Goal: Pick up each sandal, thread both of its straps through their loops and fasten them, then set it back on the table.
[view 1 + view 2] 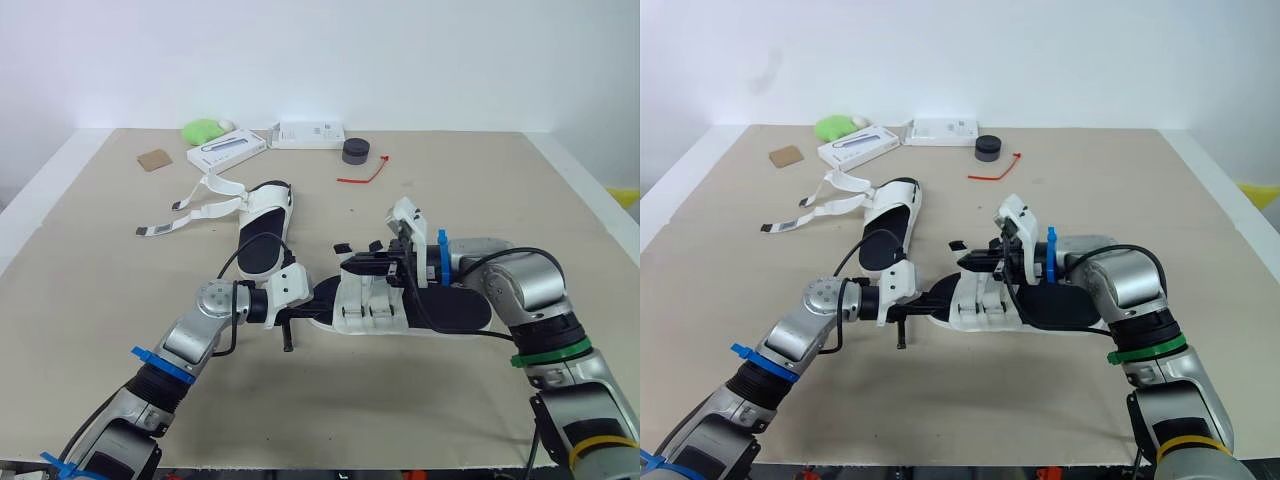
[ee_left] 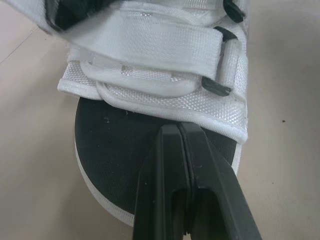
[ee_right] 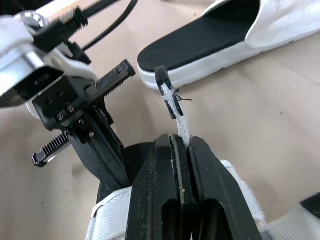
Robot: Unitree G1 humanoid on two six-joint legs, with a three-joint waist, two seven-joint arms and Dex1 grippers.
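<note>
The right gripper [image 3: 181,142] is pressed together on a white strap [image 3: 172,102], whose black-tipped end sticks out past its fingertips. That arm is bent at the elbow, with the forearm reaching inward over the heel of the near sandal [image 1: 375,310]. Just beyond the strap end is the left gripper [image 2: 178,131]. Its fingers are closed against each other with nothing between them, lying over the black footbed at the toe with their tips at the edge of the white upper. The left arm stretches forward, low over the tabletop [image 1: 500,200]. Farther out past the left gripper lies the second sandal [image 1: 265,225], its loose straps [image 1: 190,210] trailing away. Well beyond both grippers are a red tie [image 1: 362,176], a black round container [image 1: 356,151] and white boxes [image 1: 228,150].
</note>
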